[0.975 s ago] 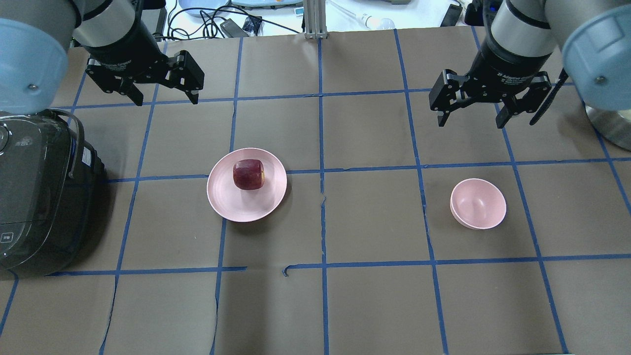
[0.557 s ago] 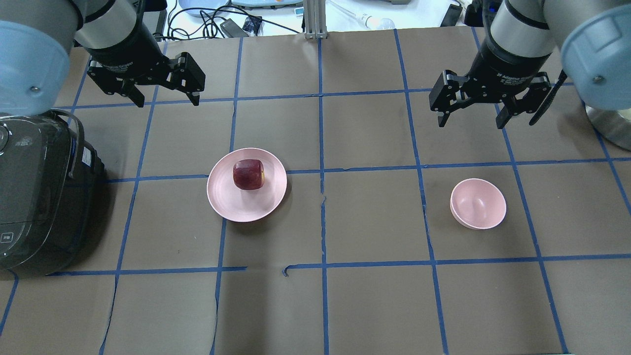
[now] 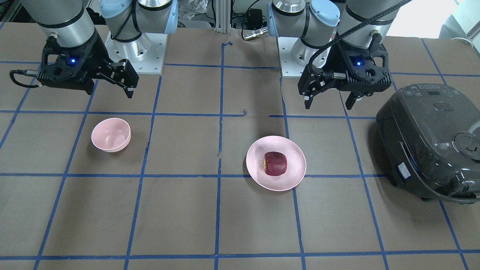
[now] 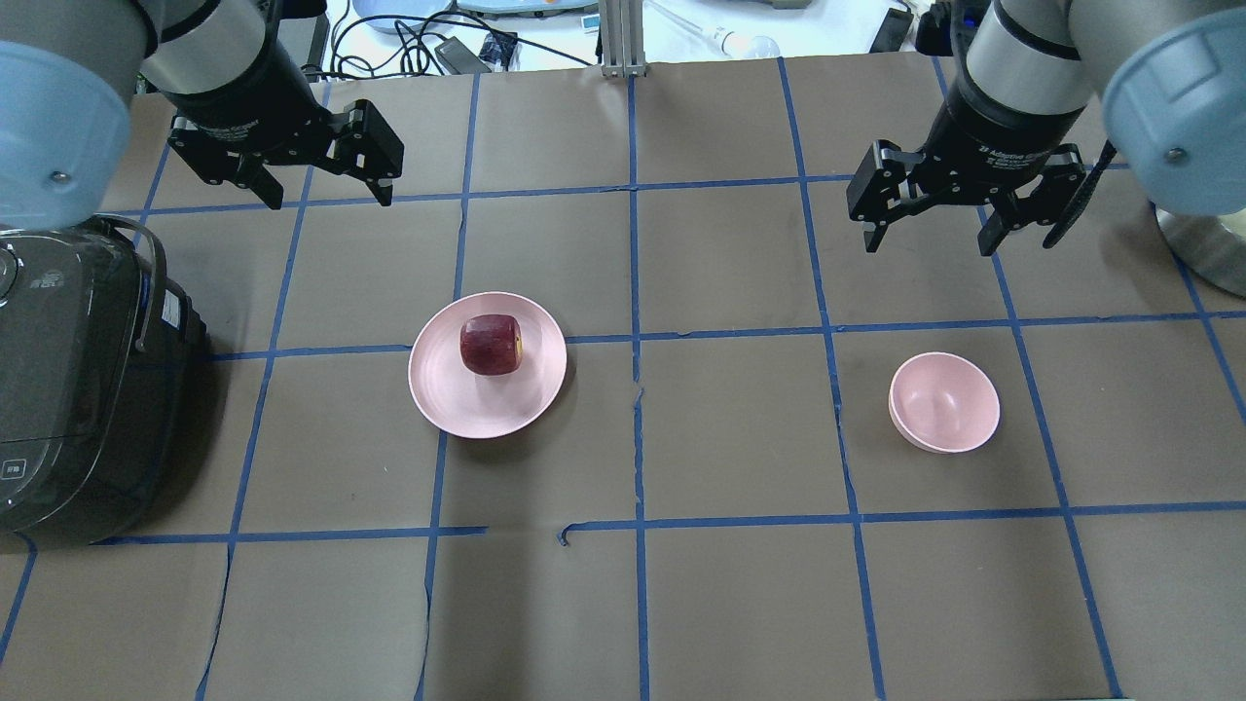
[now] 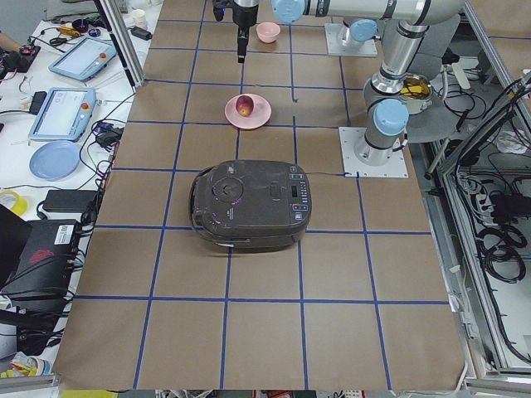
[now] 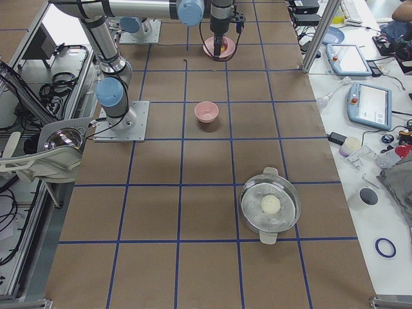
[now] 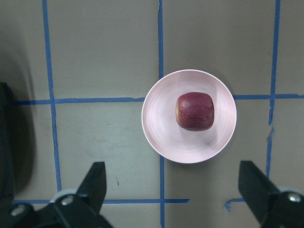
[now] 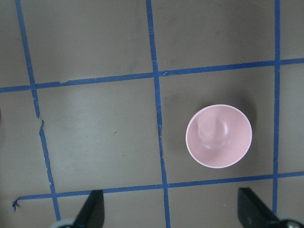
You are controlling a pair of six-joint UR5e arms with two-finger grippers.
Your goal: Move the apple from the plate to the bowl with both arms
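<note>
**Overhead view.** The apple [image 4: 492, 345] rests on the plate [image 4: 458, 414]; its yellowish end shows only as a sliver. The bowl [image 4: 944, 401] stands well apart on the desk [image 4: 720, 438]. The left claw [image 4: 328, 198] and right claw [image 4: 927, 243] hang spread wide, gripping nothing. In the wrist views only their fingertips show. A rice cooker [image 4: 78, 389] is cropped at the frame edge.

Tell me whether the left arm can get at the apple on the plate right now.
Probably yes. The left pincer hangs open and empty, the apple lies uncovered on the plate, and nothing stands between them; the rice cooker sits off to the side.
</note>
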